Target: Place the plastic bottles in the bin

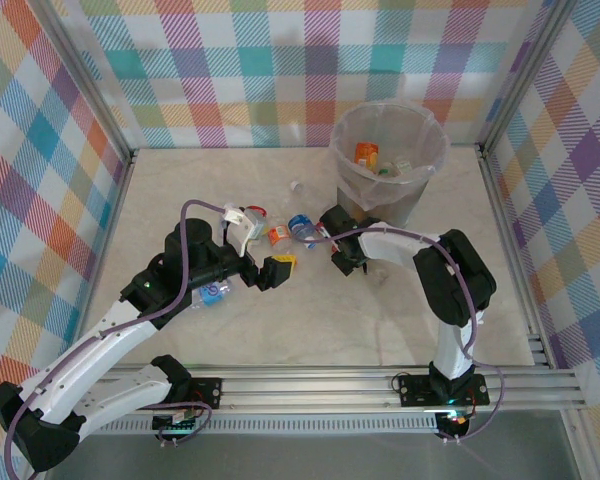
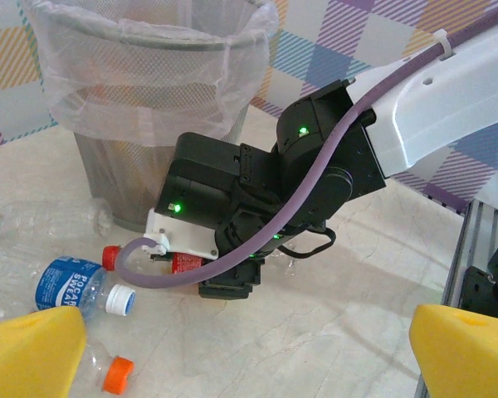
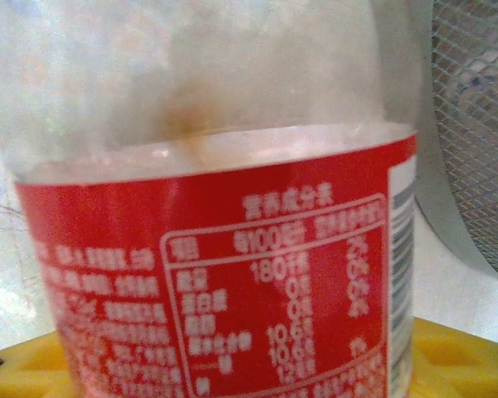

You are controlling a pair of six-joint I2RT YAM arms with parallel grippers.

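Plastic this thin is light and springy. The red-labelled bottle (image 3: 232,274) looks empty, so it should lift with little effort, but its wall will dent and its smooth label may slip under a hard squeeze (a hold across the labelled belly, not the cap end, seems safest to me). It lies on the bench (image 1: 230,180) just in front of the bin (image 1: 342,150), which stands toward the far edge, right of the middle, with an orange bottle (image 1: 366,153) inside. The right claw (image 1: 345,262) points down over the red-labelled bottle. In the right wrist view the bottle sits between the yellow pads (image 3: 456,348), very close to the camera; whether they have pinched it I cannot tell. The left claw (image 2: 249,365) is spread wide and holds nothing. It is near the middle of the bench, facing the bin, with a blue-labelled bottle (image 2: 66,286) and an orange-capped bottle (image 2: 116,375) lying on the bench ahead of it, just beside the red-labelled one.
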